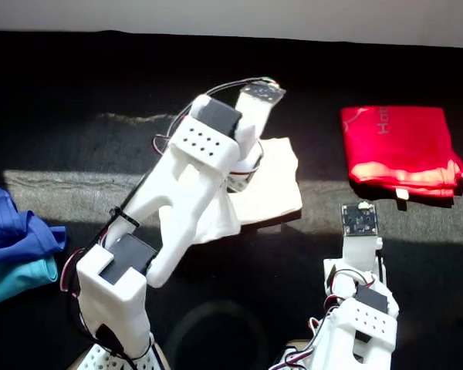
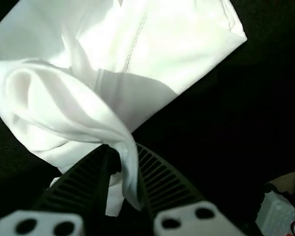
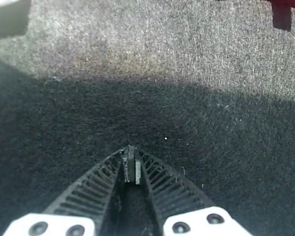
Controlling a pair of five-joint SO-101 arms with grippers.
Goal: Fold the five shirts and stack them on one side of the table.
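White shirt (image 2: 177, 44), seemingly soft and light, hangs pinched by its edge in the left gripper (image 2: 123, 160); right gripper (image 3: 131, 164) closed, empty.

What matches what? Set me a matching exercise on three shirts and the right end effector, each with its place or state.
1 white shirt
2 red shirt
3 blue shirt
4 right end effector

A shut, empty, on the table
B folded, far right
C pinched by left end effector
D bunched at left edge, with teal shirt

Pairs: 1-C, 2-B, 3-D, 4-A
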